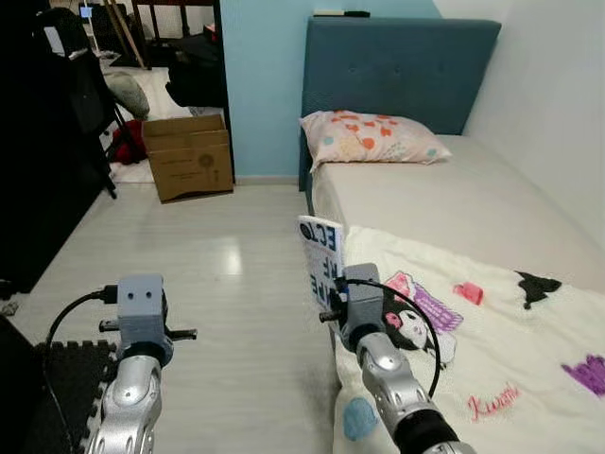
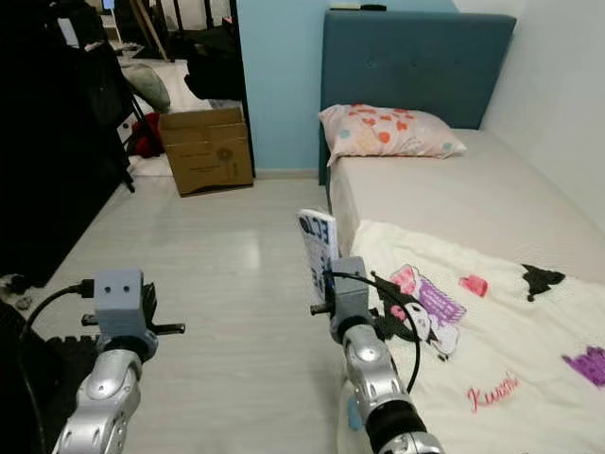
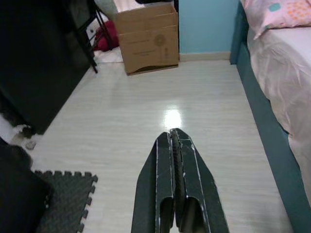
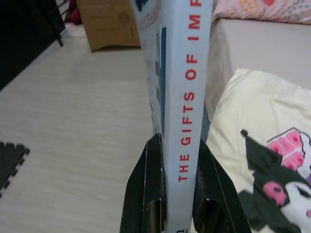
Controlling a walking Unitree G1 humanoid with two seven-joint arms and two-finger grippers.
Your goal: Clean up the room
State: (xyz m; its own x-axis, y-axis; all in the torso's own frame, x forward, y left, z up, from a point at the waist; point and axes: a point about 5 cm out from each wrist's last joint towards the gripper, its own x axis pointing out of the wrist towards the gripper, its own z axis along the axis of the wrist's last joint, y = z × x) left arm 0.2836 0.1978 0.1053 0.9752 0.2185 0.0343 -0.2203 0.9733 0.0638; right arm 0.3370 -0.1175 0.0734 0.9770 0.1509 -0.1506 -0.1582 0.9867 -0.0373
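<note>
1. While our right end effector (image 4: pixel 177 194) is clamped on a white book (image 4: pixel 177 73), one black finger presses each cover and the spine faces its wrist camera, with red lettering reading "THE GIFTS OF IMP" (the rest runs out of frame).
2. We hold the book upright above the near edge of the bed (image 1: pixel 473 199), at the boundary between mattress and floor (image 1: pixel 217 274).
3. Just to the right of that end effector lies a cream blanket (image 1: pixel 492 331) printed with cartoon figures, spread over the bed's near part.
4. Well ahead of it, a pink patterned pillow (image 1: pixel 373 137) leans against the teal headboard (image 1: pixel 397 61).
5. Our left end effector (image 3: pixel 176 189) is clenched on nothing, its two fingers pressed together, hovering over the pale floor.
6. Ahead of the left end effector and a little to its left stands a cardboard box (image 1: pixel 187 156) by the blue wall.
7. Below and to the left of it sits a dark foam mat (image 3: pixel 65 199) with toothed edges.
</note>
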